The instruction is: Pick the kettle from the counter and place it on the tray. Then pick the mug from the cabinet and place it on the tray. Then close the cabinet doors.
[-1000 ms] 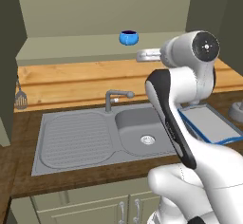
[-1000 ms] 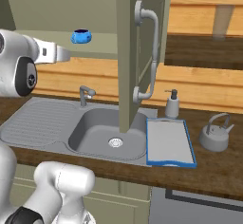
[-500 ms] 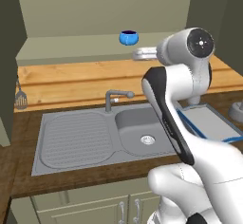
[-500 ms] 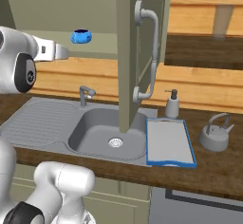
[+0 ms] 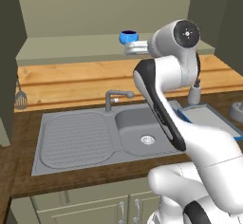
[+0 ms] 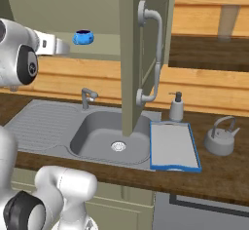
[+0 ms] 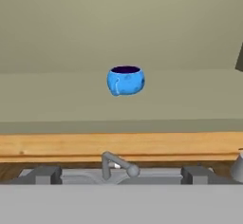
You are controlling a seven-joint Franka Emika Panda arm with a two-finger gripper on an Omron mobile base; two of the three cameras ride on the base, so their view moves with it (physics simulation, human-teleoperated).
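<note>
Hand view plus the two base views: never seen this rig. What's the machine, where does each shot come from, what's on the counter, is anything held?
It is a rendered kitchen with a white robot arm on a mobile base. Two cameras sit on the base behind the arm, one left, one right, both looking forward and down. The third sits on the hand and looks along its fingers, which stand wide apart and hold nothing.

The hand is raised towards the open wall cabinet, where a blue mug sits on the shelf, not yet touched. One cabinet door hangs open in front of the right camera.

On the dark wood counter: a steel sink with a tap, a blue-rimmed grey tray, a soap bottle behind the tray, and a grey kettle standing beside the tray, not on it.
</note>
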